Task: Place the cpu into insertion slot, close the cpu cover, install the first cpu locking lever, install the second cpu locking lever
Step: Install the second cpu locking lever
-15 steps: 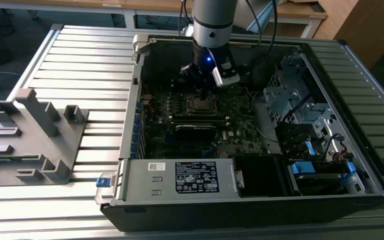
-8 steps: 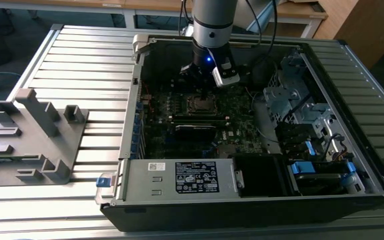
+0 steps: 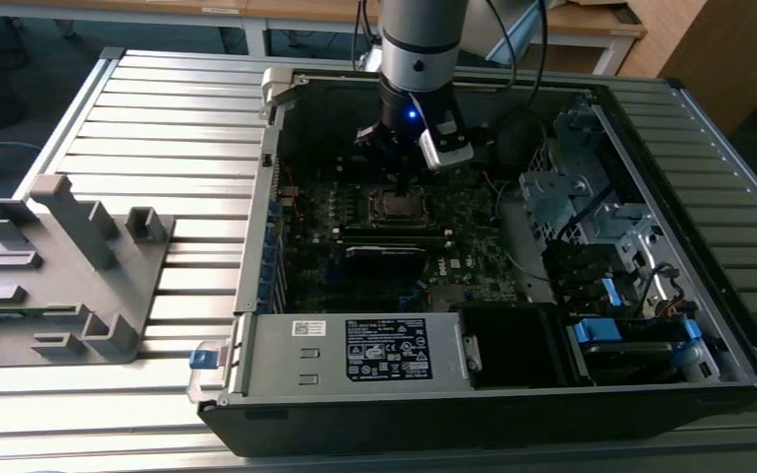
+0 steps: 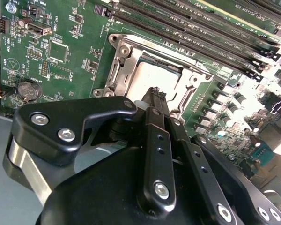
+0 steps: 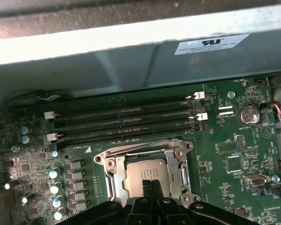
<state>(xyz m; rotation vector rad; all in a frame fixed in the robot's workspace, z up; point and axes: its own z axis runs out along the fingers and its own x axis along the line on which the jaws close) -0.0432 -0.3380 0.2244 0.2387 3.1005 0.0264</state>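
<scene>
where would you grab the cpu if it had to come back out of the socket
By two opposite edges of the cpu, coming straight down from above. It lies flat in the insertion slot, ringed by the metal frame, so no side approach is open. The end effector sits right over it, fingertips together.

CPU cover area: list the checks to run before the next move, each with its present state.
1. cpu lying flat inside the cut-out: ok.
2. cpu cover down around the chip: ok.
3. Locking levers latched: cannot tell.
4. gripper centred over the chip in both wrist views: ok.
5. Jaws together and holding nothing: ok.
6. Tips touching the chip's top: cannot tell.
</scene>
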